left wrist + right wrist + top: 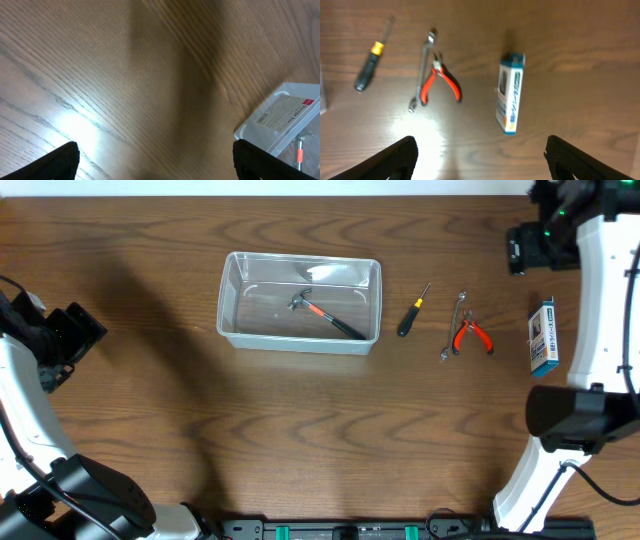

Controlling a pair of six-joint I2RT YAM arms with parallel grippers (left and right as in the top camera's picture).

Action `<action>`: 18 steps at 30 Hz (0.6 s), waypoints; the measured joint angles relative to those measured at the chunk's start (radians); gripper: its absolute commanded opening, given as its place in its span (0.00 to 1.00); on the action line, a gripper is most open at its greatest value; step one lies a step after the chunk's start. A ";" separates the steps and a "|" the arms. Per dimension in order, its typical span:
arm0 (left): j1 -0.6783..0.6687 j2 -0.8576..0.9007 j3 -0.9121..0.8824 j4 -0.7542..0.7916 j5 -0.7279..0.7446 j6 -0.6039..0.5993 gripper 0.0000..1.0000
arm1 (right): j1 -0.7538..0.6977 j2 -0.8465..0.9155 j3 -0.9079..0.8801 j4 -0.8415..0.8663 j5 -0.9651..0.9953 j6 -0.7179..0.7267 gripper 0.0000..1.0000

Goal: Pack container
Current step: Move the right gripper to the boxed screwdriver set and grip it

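The clear, round-cornered container (228, 300) sits toward 12 o'clock on the surface (300, 440), with a hammer (325, 313) lying diagonally inside. Open wood spreads at 9 and 6 o'clock; a screwdriver (412, 313), wrench (452, 330), pliers (472, 335) and box (542, 335) lie at 3 o'clock. The left claw (155, 162) and right claw (480, 155) gape wide, holding nothing.

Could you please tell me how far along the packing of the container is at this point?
Done: the hammer lies inside the container. In hand: nothing; the left end effector and the right end effector are both open and empty. Left: the screwdriver, wrench, pliers and blue-and-white box lie on the table, on the right arm's side of the container.
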 measured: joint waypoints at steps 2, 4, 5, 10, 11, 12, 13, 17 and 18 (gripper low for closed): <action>0.000 0.000 0.000 0.000 0.000 0.000 0.90 | -0.033 0.000 -0.035 0.001 -0.017 0.001 0.85; 0.000 0.000 0.000 0.000 0.000 0.000 0.91 | -0.062 0.000 -0.082 0.008 -0.030 0.002 0.85; 0.000 0.000 0.000 0.000 0.000 0.000 0.91 | -0.074 0.000 -0.109 0.015 -0.036 0.002 0.86; 0.000 0.000 0.000 0.000 0.000 0.000 0.90 | -0.122 0.000 -0.285 0.125 -0.047 0.010 0.91; 0.000 0.000 0.000 0.000 0.000 0.000 0.90 | -0.128 0.001 -0.325 0.153 -0.047 0.011 0.92; 0.000 0.000 0.000 0.000 0.000 0.000 0.91 | -0.135 0.001 -0.362 0.178 -0.046 0.012 0.93; 0.000 0.000 0.000 0.000 0.000 0.000 0.90 | -0.142 0.002 -0.400 0.204 -0.043 0.013 0.94; 0.000 0.000 0.000 0.000 0.000 0.000 0.90 | -0.180 0.008 -0.501 0.270 -0.037 0.011 0.95; 0.000 0.000 0.000 0.000 0.000 0.000 0.90 | -0.185 0.009 -0.509 0.275 -0.037 0.011 0.94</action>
